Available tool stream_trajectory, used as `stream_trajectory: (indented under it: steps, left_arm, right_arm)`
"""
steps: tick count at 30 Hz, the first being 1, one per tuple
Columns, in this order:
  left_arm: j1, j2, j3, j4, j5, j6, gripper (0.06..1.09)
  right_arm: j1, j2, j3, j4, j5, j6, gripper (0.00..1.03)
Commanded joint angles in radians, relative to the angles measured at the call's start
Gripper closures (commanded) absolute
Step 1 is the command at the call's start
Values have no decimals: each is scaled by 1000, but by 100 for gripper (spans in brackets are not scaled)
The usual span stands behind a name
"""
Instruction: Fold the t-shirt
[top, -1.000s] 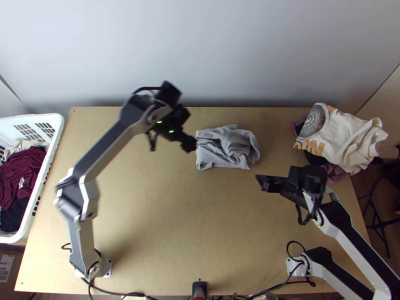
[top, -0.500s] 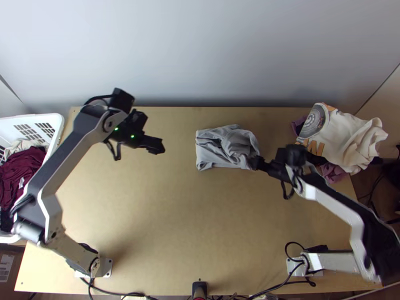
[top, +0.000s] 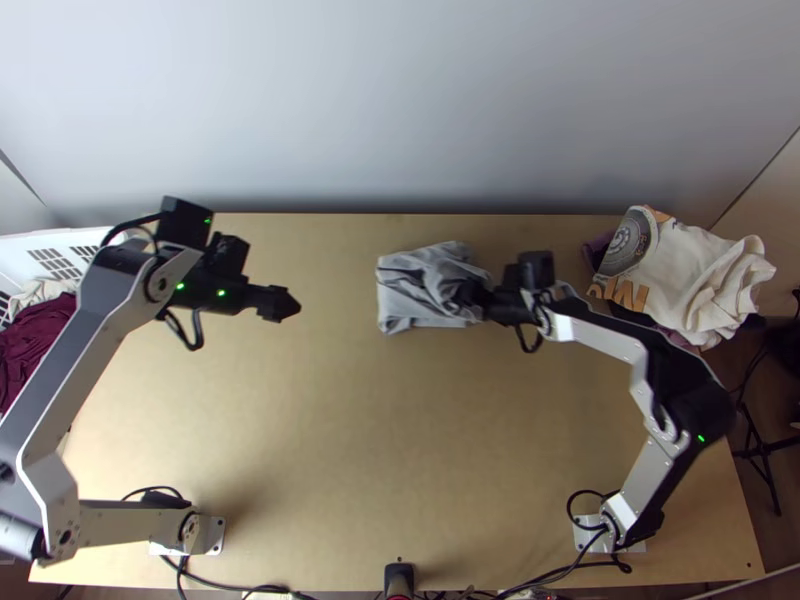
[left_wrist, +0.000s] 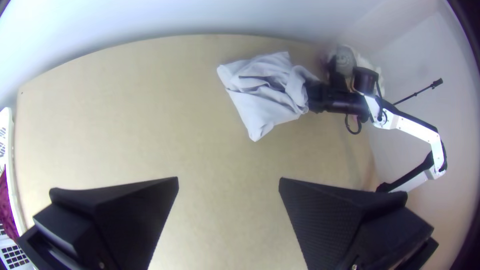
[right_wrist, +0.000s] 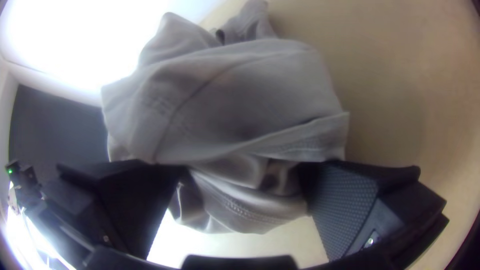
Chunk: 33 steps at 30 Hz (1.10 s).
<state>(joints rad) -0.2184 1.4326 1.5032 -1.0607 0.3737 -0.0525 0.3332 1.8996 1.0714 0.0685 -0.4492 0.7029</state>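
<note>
Near the back middle of the table lies the grey t-shirt (top: 415, 290), bunched into a small loose bundle. At its right side in the top view is my right gripper (top: 475, 298). In the right wrist view, cloth of the t-shirt (right_wrist: 240, 100) lies between the wide-apart fingers of the right gripper (right_wrist: 240, 182). My left gripper (top: 285, 303) is over the table, apart from and left of the shirt. The left wrist view has the left gripper (left_wrist: 228, 185) open with nothing between its fingers, and the t-shirt (left_wrist: 265, 90) beyond.
A cream printed shirt (top: 690, 270) lies on other clothes at the table's back right. A white basket (top: 70, 238) holding dark red cloth (top: 38, 335) stands at the left, partly behind the left arm.
My left gripper has moved left, away from the t-shirt. The right gripper has moved left up to the shirt, which has shifted slightly left.
</note>
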Motion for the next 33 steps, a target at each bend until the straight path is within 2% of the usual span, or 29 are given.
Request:
stream_trajectory:
  steps: [1, 2, 3, 4, 5, 6, 8, 12, 17, 21, 26, 31, 33]
  left_arm:
    - [63, -84, -92, 4, -1, 14, 11]
    - [68, -87, -103, 4, -1, 13, 11]
    - [73, -89, -110, 4, -1, 10, 11]
    - [77, -89, -116, 2, -1, 6, 11]
    - [80, -90, -121, 4, -1, 5, 11]
    - [80, -95, -126, 4, -1, 3, 11]
    - [82, -101, -129, 2, -1, 0, 11]
    - [91, -113, -124, 4, -1, 0, 11]
    - [103, -89, -129, 5, -1, -12, 11]
    - [129, -81, -156, 18, -1, -27, 11]
    - [151, -81, -196, 38, 1, -33, 11]
    - [151, -89, -228, 44, 13, -33, 11]
    - [149, -101, -247, 53, 28, -43, 11]
  right_arm:
    - [90, 168, 200, -42, -49, 37, 4]
    - [102, 184, 229, -58, -48, 33, 4]
    - [116, 188, 268, -114, -43, -11, 18]
    - [130, 187, 303, -168, 1, -66, 47]
    - [139, 187, 338, -205, 55, -102, 89]
    - [139, 187, 364, -243, 67, -120, 99]
    - [132, 150, 366, -302, 67, -143, 100]
    - [99, -7, 289, -303, 75, -184, 100]
    - [7, -200, 289, -319, 122, -204, 100]
    - [-71, -326, 337, -371, 167, -304, 100]
    - [-221, -355, 476, -470, 158, -362, 100]
    - [-375, -364, 582, -495, 142, -375, 100]
    - [-431, -366, 607, -487, 144, -411, 100]
